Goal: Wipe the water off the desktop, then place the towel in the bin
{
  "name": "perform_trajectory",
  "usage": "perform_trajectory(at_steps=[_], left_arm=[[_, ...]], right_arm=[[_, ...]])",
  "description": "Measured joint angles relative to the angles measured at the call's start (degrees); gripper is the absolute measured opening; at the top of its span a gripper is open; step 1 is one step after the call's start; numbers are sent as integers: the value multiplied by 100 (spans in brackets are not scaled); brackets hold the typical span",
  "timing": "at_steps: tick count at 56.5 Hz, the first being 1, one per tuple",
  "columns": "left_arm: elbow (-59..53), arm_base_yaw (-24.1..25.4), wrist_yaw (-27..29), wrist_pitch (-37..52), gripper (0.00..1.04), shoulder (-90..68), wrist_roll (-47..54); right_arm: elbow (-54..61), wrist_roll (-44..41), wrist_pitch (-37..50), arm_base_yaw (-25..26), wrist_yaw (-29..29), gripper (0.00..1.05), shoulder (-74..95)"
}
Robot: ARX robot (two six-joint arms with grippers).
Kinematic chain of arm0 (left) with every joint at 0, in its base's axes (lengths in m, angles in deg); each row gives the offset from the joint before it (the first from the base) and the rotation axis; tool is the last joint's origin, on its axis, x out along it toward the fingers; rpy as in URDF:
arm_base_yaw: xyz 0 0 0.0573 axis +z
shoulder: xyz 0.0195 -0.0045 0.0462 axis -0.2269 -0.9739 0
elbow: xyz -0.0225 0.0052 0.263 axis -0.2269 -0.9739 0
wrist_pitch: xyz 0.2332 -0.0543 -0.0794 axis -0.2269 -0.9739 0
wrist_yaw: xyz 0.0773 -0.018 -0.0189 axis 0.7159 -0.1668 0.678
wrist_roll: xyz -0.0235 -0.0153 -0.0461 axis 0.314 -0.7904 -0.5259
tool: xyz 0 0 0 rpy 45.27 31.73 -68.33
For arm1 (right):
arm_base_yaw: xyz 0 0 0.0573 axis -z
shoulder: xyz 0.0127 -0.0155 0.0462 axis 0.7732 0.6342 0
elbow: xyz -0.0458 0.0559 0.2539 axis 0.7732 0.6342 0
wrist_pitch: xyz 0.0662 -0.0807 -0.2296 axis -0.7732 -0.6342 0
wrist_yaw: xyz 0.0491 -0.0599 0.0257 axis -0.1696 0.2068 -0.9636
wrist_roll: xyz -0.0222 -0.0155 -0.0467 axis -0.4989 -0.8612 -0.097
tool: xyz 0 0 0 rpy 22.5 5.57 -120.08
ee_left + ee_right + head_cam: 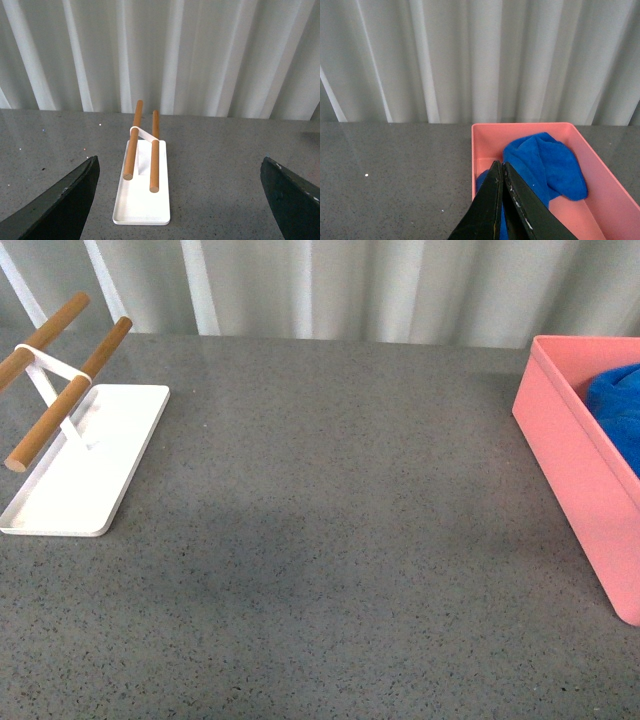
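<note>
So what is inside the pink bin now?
The bin holds only the crumpled blue towel, lying on its floor. The right gripper, fingers shut and empty, covers part of the towel and floor, so that corner cannot be seen.

You saw a dark grey speckled counter (330,540), a plain bright blue towel (545,167), a pink bin (565,455), and a white tray (85,475) with brown bars (45,425).

On the desktop (330,540), the rack tray (85,465) sits at nine o'clock, the bin (570,460) at three, well apart; the towel (615,405) lies inside the bin.
</note>
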Motion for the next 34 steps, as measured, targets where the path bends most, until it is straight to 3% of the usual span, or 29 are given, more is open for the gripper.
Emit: perform_trajectory(at_steps=[34], left_arm=[[0, 0, 0, 0, 98, 0, 0]], right_arm=[[9, 2, -1735, 0, 2, 3, -1834]])
